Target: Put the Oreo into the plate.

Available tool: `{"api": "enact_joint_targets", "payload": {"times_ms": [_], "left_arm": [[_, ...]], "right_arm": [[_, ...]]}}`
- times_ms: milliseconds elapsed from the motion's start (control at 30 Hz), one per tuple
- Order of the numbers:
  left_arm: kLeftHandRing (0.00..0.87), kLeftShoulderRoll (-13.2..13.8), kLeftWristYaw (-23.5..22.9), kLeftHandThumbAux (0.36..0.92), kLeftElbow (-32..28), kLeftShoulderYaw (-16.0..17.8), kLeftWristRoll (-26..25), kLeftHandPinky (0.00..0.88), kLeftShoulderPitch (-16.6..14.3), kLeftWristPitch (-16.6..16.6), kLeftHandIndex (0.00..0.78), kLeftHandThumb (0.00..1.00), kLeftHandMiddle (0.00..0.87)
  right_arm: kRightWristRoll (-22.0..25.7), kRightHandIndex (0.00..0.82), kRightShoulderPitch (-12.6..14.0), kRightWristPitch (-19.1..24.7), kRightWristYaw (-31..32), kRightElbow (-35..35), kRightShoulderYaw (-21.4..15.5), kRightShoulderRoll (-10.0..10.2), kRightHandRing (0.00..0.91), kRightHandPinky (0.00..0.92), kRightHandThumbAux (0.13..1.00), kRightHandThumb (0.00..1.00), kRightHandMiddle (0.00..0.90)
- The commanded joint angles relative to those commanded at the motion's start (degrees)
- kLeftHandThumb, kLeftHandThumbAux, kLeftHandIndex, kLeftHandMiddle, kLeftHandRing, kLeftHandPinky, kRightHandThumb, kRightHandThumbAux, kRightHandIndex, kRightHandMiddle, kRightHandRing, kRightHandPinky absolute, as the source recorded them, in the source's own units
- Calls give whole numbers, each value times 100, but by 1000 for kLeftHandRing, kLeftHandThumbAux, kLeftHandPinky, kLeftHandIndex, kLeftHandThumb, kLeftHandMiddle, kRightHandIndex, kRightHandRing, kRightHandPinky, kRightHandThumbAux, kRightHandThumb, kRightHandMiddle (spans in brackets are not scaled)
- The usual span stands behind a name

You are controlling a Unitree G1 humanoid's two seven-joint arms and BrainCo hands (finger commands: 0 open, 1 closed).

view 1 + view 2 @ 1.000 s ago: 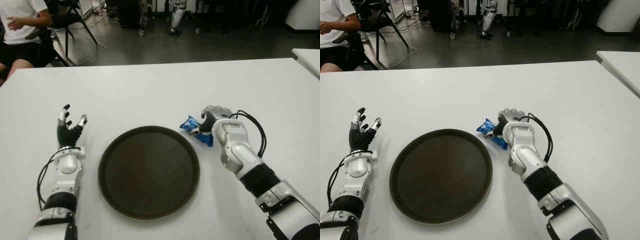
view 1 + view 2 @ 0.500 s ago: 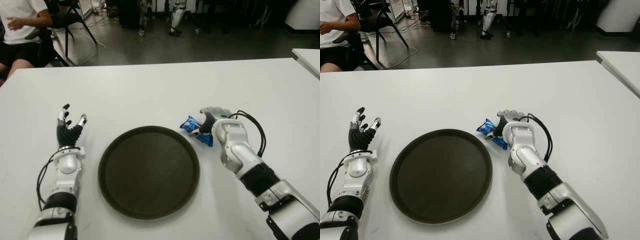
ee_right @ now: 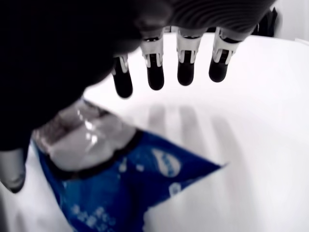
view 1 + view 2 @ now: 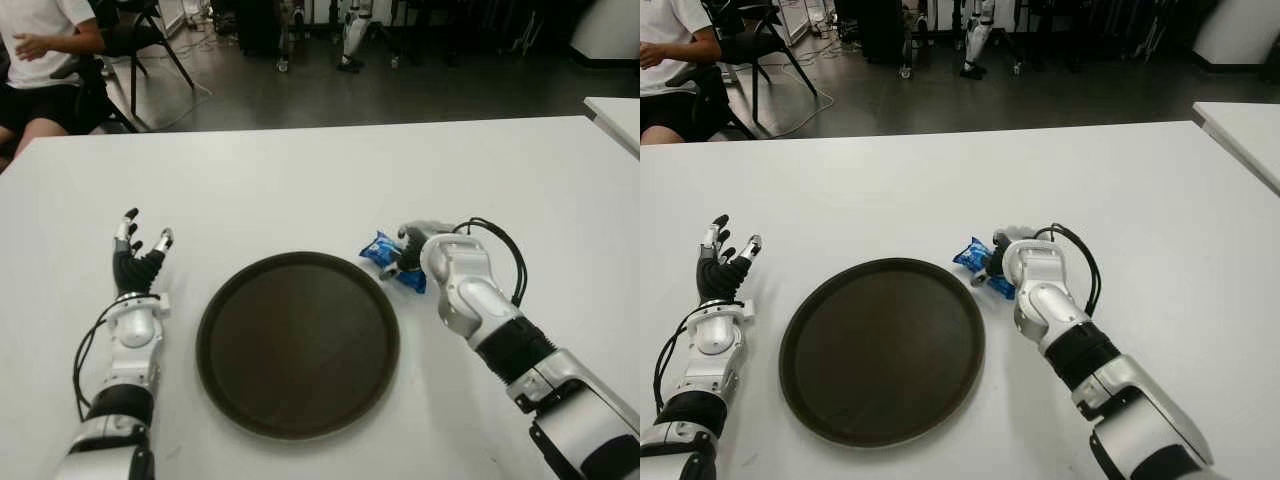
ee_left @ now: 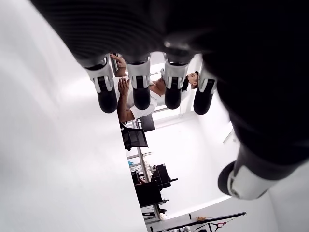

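The Oreo (image 4: pixel 384 254) is a blue packet lying on the white table (image 4: pixel 300 180), just beyond the right rim of the round dark plate (image 4: pixel 298 345). My right hand (image 4: pixel 408 242) hovers right over the packet's right end. In the right wrist view its fingers (image 3: pixel 186 72) stretch out above the table past the packet (image 3: pixel 120 188), and the thumb shows at the packet's other side. The hand is open and the packet lies flat. My left hand (image 4: pixel 137 250) shows left of the plate, its fingers (image 5: pixel 140 92) spread and holding nothing.
A person (image 4: pixel 40 45) sits on a chair beyond the table's far left corner. A second white table (image 4: pixel 615 115) stands at the right. The plate holds nothing.
My right hand has sunk a little and shifted left, closer over the packet. The packet, the plate and the left hand have stayed where they were.
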Motion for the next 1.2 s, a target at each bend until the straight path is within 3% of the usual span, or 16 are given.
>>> {"api": "enact_joint_targets", "payload": {"times_ms": [233, 600, 1200], "left_arm": [[0, -26, -26, 701, -70, 14, -43, 2, 28, -10, 21, 21, 10], [0, -22, -1, 671, -183, -10, -14, 2, 70, 78, 43, 26, 18], [0, -30, 49, 675, -284, -10, 9, 10, 92, 222, 22, 32, 9]], "right_arm": [[27, 201, -92, -19, 122, 139, 68, 9, 111, 31, 554, 0, 173], [92, 200, -149, 5, 172, 227, 103, 30, 131, 39, 553, 0, 187], [88, 197, -192, 60, 29, 398, 121, 101, 133, 64, 579, 0, 180]]}}
